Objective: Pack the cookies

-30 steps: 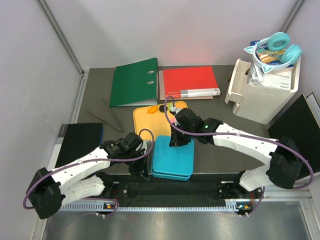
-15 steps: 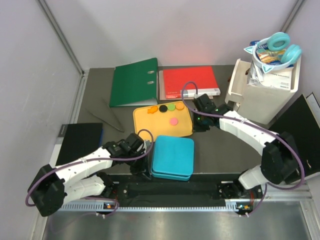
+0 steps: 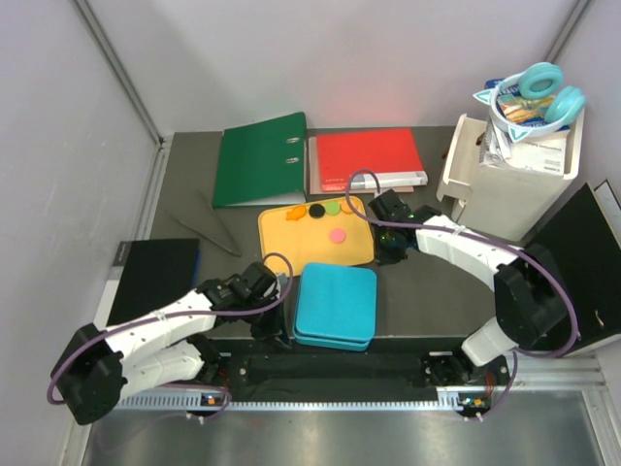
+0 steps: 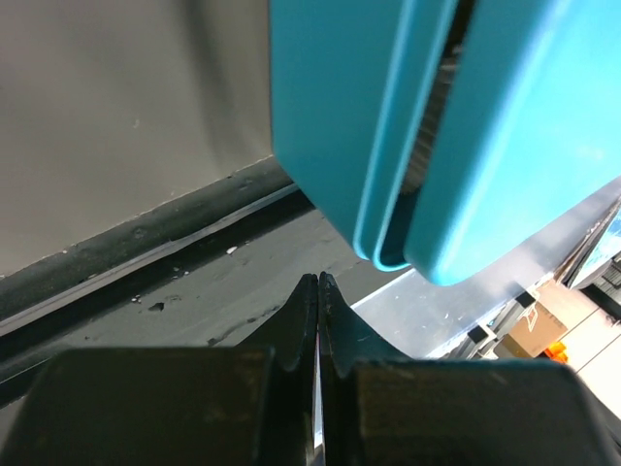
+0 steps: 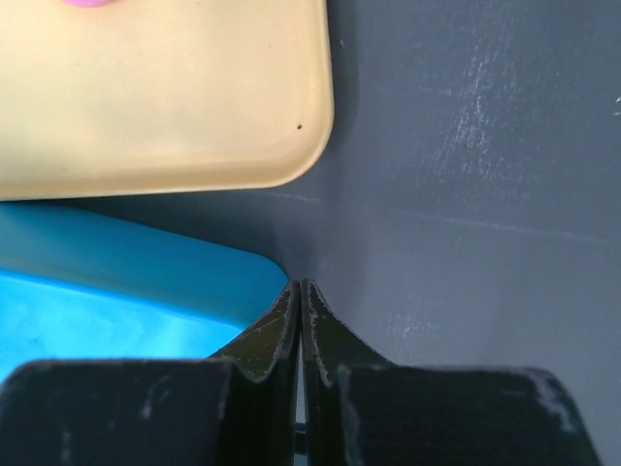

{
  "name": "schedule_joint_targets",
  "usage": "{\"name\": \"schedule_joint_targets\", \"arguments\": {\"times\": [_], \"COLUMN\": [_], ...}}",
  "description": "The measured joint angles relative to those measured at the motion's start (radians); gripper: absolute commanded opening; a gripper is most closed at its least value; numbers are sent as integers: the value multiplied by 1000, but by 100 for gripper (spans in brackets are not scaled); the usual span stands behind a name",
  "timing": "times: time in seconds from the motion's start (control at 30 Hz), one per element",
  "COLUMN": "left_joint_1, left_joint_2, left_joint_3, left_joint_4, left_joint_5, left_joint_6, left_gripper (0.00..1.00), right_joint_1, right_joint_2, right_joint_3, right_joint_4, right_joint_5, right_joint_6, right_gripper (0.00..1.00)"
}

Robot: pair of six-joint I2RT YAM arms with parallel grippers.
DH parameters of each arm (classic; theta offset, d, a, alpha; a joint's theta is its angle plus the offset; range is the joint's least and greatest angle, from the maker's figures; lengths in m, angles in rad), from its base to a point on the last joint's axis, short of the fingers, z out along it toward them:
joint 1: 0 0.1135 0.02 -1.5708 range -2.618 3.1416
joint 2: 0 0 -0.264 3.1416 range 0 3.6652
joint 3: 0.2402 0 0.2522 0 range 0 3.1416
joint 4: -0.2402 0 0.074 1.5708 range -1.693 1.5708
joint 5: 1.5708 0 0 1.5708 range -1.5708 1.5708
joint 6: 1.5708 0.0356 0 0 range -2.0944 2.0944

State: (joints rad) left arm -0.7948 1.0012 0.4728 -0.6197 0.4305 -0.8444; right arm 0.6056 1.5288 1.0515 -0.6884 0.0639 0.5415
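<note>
Several cookies lie on the yellow tray: a black one, a green one, orange ones and a pink one. The slightly open blue box sits just in front of the tray. My right gripper is shut and empty, low over the table beside the tray's near right corner and the box's far right corner. The pink cookie's edge shows in the right wrist view. My left gripper is shut and empty at the box's left side.
A green binder and a red book lie behind the tray. A white bin with headphones stands at the back right. Black pads lie at the far left and far right.
My right arm has swung from over the blue box back and to the right of the tray, uncovering the cookies. The left arm has barely moved.
</note>
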Motion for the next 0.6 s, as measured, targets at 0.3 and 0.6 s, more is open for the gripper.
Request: {"name": "schedule_joint_targets", "arguments": {"times": [0.3,0.6], "left_joint_1": [0,0], "left_joint_2": [-2,34], "left_joint_3": [-44,-60], "left_joint_4": [40,101], "left_joint_5": [0,3], "left_joint_6": [-23,-44], "left_gripper": [0,0], "right_joint_1": [0,16], "right_joint_2": [19,18], "right_joint_3": [-87,-115], "right_joint_4": [50,98], "right_joint_5": [-53,-104], "right_joint_6": [0,0], "right_gripper": [0,0]}}
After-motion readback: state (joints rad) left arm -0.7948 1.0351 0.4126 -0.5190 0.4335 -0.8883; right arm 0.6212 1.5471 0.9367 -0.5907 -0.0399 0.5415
